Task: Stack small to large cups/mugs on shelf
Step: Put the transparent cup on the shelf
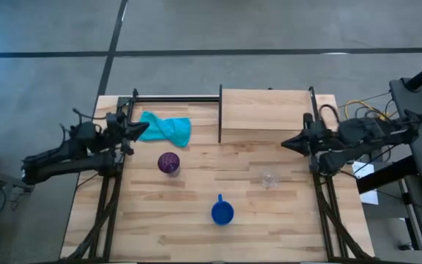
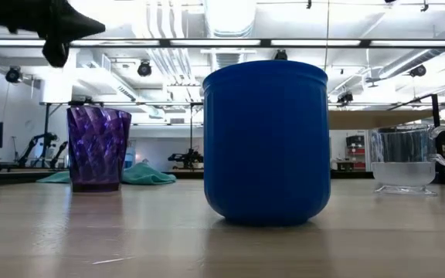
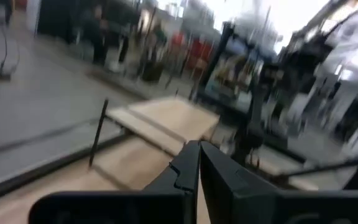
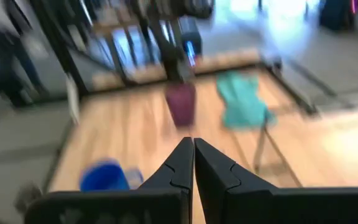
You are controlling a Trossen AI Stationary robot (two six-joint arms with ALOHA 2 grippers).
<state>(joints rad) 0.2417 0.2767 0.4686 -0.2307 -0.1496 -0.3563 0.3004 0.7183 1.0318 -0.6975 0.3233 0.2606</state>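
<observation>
The purple ribbed tumbler stands upright on the table's left half. The blue mug stands near the near edge, its handle pointing toward the far side. The small clear cup stands on the right half. The light-wood shelf stands at the far right, with nothing on it. My left gripper is shut, raised by the left edge. My right gripper is shut, raised by the right edge.
A teal cloth lies crumpled at the far left, just past my left gripper. Black frame posts stand beside the shelf and along the far edge. Bare tabletop lies between the three vessels.
</observation>
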